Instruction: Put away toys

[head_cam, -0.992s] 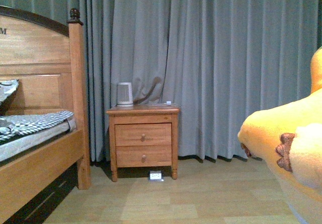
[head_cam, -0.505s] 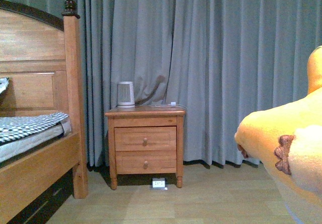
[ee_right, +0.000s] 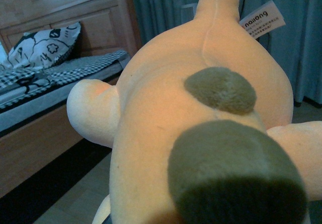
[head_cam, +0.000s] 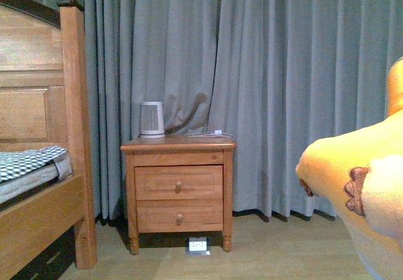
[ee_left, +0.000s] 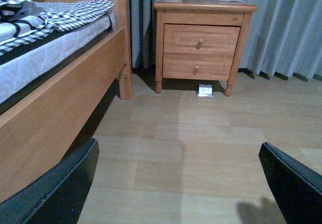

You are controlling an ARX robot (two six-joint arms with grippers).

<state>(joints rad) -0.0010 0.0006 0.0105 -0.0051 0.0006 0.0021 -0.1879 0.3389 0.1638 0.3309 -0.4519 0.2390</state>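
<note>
The orange-yellow plush toy (head_cam: 362, 185) fills the right edge of the front view, held up in the air, with a cream patch and brown stitched detail. The right wrist view is almost covered by the plush toy (ee_right: 166, 123): rounded orange body, dark brown patches and a white tag. My right gripper is shut on it, and its fingers are hidden behind the plush. My left gripper (ee_left: 182, 183) stands open above bare wooden floor, its two dark fingers (ee_left: 55, 194) wide apart with nothing between them.
A wooden nightstand (head_cam: 178, 189) with two drawers stands against the grey curtain (head_cam: 271, 72), a white device (head_cam: 152, 119) on top and a small white socket box (head_cam: 198, 245) on the floor below. A wooden bed (head_cam: 38, 185) with checked bedding stands at the left.
The front view has swung: bed and nightstand have shifted left and look slightly larger. The plush toy stays at the right edge.
</note>
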